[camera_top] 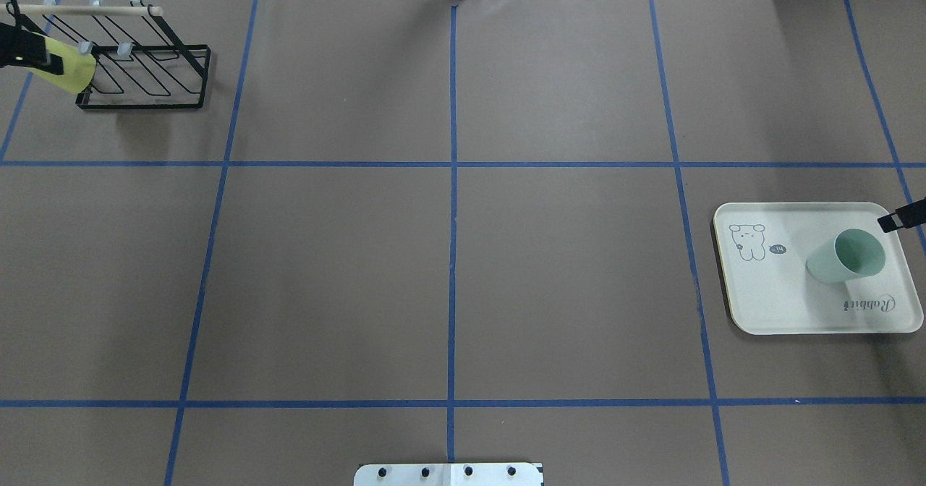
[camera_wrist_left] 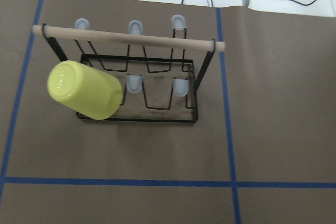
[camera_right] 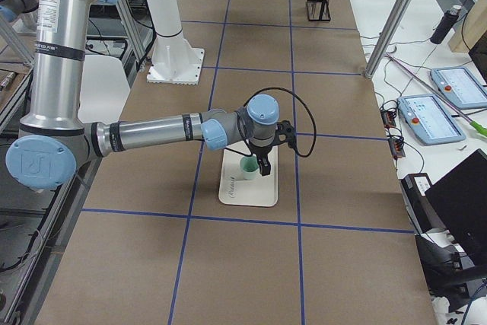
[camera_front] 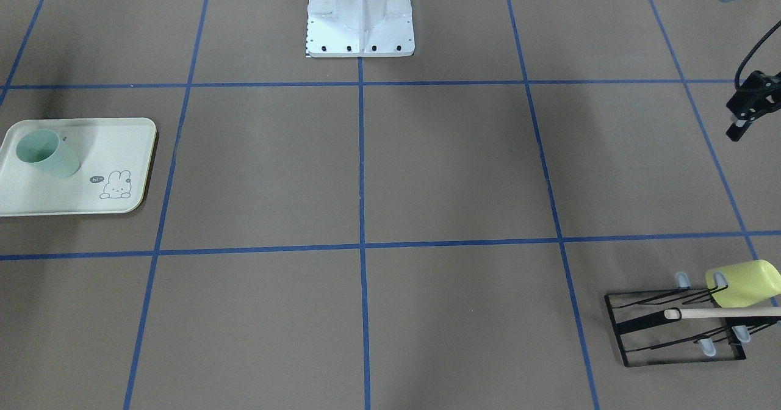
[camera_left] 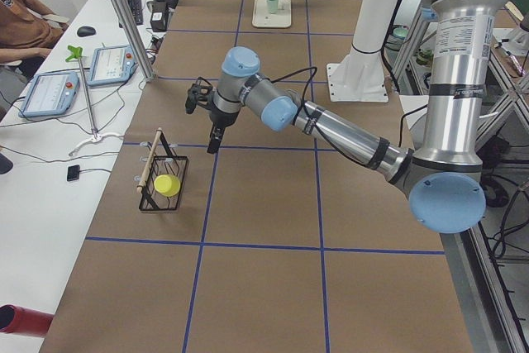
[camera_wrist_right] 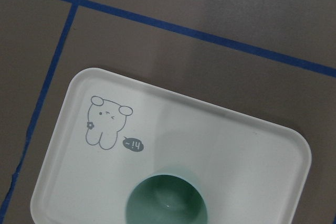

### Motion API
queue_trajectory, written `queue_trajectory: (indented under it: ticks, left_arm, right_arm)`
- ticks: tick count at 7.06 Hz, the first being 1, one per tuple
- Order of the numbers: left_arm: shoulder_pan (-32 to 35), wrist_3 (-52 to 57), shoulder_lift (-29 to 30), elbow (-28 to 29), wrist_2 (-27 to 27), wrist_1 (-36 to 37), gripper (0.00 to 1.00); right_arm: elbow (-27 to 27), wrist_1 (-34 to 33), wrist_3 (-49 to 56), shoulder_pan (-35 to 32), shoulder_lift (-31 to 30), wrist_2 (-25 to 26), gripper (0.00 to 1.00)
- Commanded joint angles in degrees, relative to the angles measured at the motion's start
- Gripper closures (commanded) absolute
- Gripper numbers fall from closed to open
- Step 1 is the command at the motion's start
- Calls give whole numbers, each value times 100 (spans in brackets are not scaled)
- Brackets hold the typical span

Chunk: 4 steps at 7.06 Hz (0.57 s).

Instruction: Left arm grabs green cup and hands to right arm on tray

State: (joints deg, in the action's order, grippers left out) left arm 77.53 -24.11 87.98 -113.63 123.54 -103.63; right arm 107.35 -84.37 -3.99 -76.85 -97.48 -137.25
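Observation:
The pale mint-green cup (camera_top: 846, 256) stands upright on the cream tray (camera_top: 767, 291) at the table's right end, and it also shows in the front view (camera_front: 46, 152) and the right wrist view (camera_wrist_right: 167, 200). My right gripper (camera_top: 901, 218) hovers just above and beside the cup, apart from it. Only one finger shows, so I cannot tell if it is open or shut. My left gripper (camera_front: 738, 128) hangs above the table's far left side, near the rack, holding nothing that I can see. I cannot tell how its jaws stand.
A black wire rack (camera_top: 145, 74) with a wooden bar stands at the far left corner and carries a yellow-green cup (camera_wrist_left: 86, 90) upside down. The white robot base (camera_front: 360, 19) is at the table's middle edge. Blue tape lines grid the brown table.

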Motion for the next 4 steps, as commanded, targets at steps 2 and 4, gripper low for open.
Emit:
queue_trajectory:
  ticks: [2, 4]
  left_arm:
    - [1088, 2602, -1253, 122, 65, -96, 0]
    - [1080, 2552, -1308, 384, 56, -105, 0]
  right_arm:
    - [-144, -818, 645, -821, 395, 40, 0]
    - [-197, -774, 645, -893, 248, 250, 0]
